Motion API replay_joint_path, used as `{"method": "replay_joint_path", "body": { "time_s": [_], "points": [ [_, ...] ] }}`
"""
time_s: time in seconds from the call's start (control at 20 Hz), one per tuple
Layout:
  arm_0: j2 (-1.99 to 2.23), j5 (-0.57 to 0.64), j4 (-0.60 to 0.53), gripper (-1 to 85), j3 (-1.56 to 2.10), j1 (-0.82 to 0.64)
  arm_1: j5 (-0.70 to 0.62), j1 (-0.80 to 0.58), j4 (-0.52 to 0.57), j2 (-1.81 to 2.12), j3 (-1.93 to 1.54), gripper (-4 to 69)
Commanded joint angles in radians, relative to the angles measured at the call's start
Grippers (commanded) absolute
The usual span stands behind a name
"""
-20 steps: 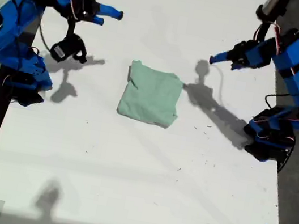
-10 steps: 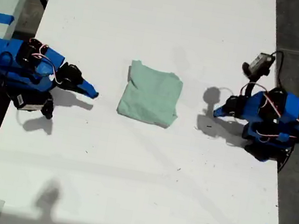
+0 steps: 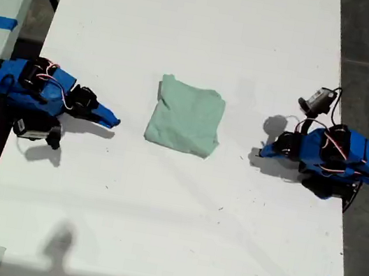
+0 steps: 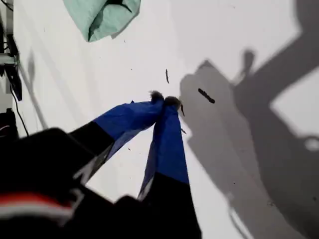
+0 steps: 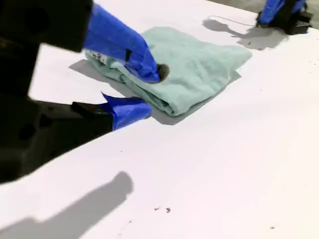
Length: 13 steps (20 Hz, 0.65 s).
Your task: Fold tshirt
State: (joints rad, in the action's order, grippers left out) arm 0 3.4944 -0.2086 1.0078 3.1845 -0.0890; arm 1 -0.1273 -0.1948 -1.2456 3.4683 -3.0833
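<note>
Since the tshirt (image 3: 186, 118) already lies as a compact, roughly square bundle of several layers near the middle of the white table (image 3: 154, 232), the folding itself looks finished, or very nearly so. No sleeve or hem strays out in the exterior view. The second wrist view shows a thick, rounded fold along the near edge of the tshirt (image 5: 199, 64), and the first wrist view catches only one corner of it (image 4: 99, 17), at the upper left of that frame.

Neither gripper touches the cloth. The second gripper (image 3: 111, 121) sits low over the table at the exterior view's left, near the bundle but clear of it. Its jaws are spread and empty, as the second wrist view shows of the gripper (image 5: 153, 91). The first gripper (image 3: 265, 151) is at the exterior view's right, also apart from the cloth and low to the table. In its own view the first gripper (image 4: 165, 99) has its jaws pressed together on nothing.

The step in hand appears to be resting the arms clear of the work. If another fold were wanted, the next move would call for reaching to a free edge and pinching all the layers together without dragging the bundle. Otherwise the arms need only stay away from it.
</note>
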Motion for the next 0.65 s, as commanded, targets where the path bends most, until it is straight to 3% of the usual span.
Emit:
{"method": "replay_joint_path", "body": {
  "time_s": [0.0,0.05,0.1,0.6],
  "points": [
    [0.106,0.121,0.014,11.5,0.006,0.026,-0.379,-0.012,0.011,0.011,0.005,2.7],
    [0.106,0.115,0.014,11.5,0.006,0.029,-0.644,-0.009,0.009,0.011,0.006,2.9],
    [0.106,0.115,0.014,11.5,0.006,0.031,-0.676,-0.003,-0.014,0.012,0.015,2.3],
    [0.106,0.114,0.014,11.5,0.006,0.028,-0.676,-0.002,-0.014,0.012,0.015,2.2]
  ]
}}
